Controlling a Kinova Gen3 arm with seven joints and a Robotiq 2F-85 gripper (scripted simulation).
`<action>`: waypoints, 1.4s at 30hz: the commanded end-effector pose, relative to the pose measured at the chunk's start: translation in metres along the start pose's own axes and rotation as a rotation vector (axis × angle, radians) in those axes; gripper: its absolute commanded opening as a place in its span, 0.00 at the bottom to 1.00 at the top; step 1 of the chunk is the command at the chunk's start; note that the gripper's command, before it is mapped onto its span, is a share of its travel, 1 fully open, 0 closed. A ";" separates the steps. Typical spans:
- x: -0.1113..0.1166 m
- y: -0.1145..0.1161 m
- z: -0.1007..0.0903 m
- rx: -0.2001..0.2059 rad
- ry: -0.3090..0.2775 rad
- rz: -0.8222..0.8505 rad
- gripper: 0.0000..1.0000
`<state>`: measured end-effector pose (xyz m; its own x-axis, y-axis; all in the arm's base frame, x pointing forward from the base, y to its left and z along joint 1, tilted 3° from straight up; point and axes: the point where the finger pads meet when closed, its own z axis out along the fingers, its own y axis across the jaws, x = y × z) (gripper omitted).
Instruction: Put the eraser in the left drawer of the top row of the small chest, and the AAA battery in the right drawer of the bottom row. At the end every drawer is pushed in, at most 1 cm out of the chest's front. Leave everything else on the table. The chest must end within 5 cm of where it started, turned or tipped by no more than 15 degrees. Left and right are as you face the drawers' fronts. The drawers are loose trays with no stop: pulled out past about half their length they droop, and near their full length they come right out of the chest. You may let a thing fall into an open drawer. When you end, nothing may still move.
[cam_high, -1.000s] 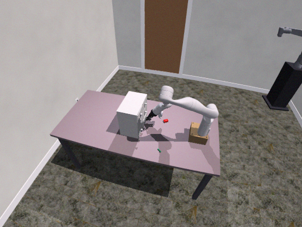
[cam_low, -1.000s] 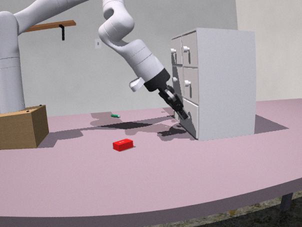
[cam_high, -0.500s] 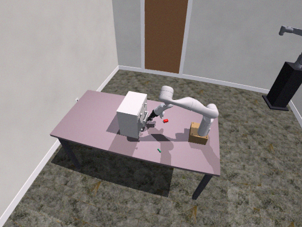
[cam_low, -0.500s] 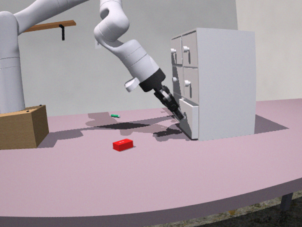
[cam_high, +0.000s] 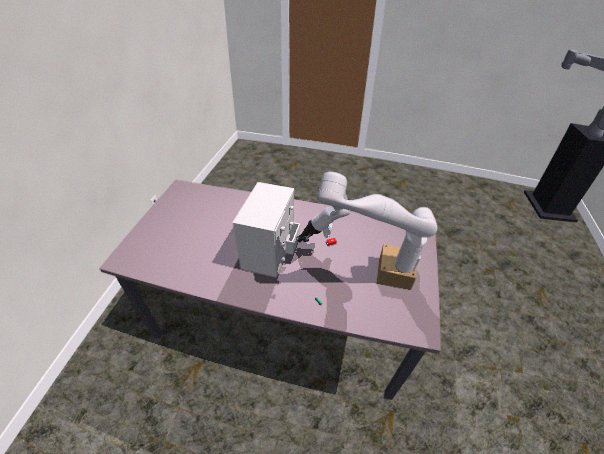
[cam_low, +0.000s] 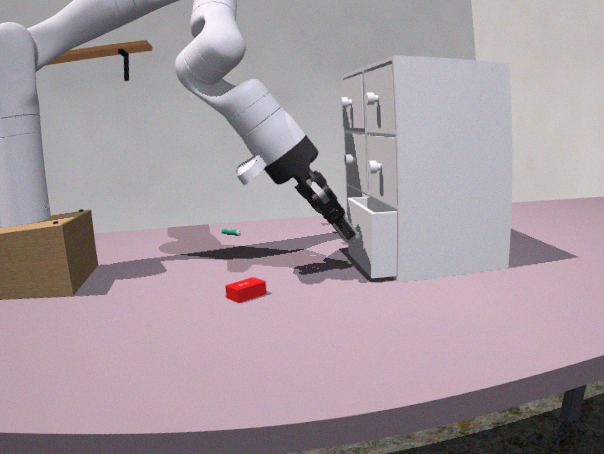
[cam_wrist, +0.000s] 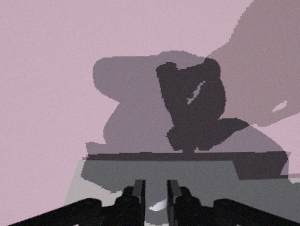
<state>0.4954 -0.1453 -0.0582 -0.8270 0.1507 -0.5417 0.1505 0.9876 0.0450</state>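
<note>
White, the open bottom-right drawer (cam_high: 293, 246) (cam_low: 385, 245) (cam_wrist: 210, 172) could droop or come free if the black hand (cam_high: 301, 239) (cam_low: 351, 234) (cam_wrist: 156, 193), clenched on its pale round knob (cam_wrist: 158, 205), pulls too far; a skewed pull might drag the white box-shaped chest (cam_high: 256, 250) (cam_low: 450, 165). The green cylindrical AAA battery (cam_high: 318, 301) (cam_low: 230, 232) and red block-shaped eraser (cam_high: 331, 241) (cam_low: 246, 290) lie apart on the desk (cam_high: 200, 250) (cam_low: 300, 350) (cam_wrist: 40, 75).

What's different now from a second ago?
The bottom-row right drawer has slid out of the chest, away from its front; the jaws, at its knob, backed off with it. No new grasp or release shows. The chest, red block and green battery stayed put.
</note>
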 end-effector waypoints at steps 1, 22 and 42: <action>0.005 0.000 -0.003 0.002 0.004 0.002 0.13; 0.023 0.000 -0.015 0.002 0.004 0.002 0.13; 0.028 0.000 -0.019 0.002 0.004 0.002 0.13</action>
<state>0.4627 -0.1405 -0.0574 -0.8282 0.1526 -0.5392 0.1526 0.9873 0.0451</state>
